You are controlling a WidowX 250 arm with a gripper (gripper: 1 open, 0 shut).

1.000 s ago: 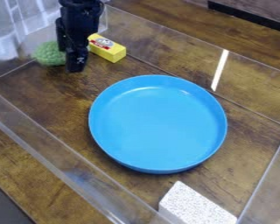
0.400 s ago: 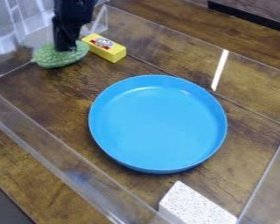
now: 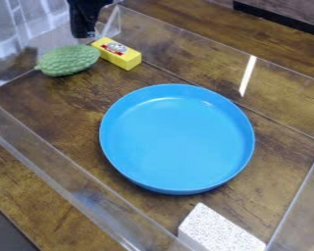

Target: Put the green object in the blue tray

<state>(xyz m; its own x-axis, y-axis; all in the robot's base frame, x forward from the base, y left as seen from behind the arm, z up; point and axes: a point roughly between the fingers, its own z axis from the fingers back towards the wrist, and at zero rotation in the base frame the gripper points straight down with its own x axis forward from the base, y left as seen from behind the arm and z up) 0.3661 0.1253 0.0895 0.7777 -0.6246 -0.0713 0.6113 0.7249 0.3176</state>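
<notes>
The green object (image 3: 68, 61), an oval bumpy lump, lies on the wooden table at the upper left, to the left of a yellow block. My black gripper (image 3: 82, 33) hangs just above and behind it, at the top edge of the view and pointing down. Nothing shows between its fingers, and their spacing is too dark and cropped to read. The green object looks free of the gripper. The blue tray (image 3: 133, 169), a large round shallow dish, sits in the middle of the table with nothing in it, well to the lower right of the gripper.
A small yellow rectangular block (image 3: 118, 52) lies right of the green object. A white speckled sponge-like block (image 3: 223, 231) sits at the bottom edge. Clear plastic walls (image 3: 42, 162) ring the table area.
The gripper went down onto the green object, then rose toward the top of the view. The green object stays on the table and now shows whole.
</notes>
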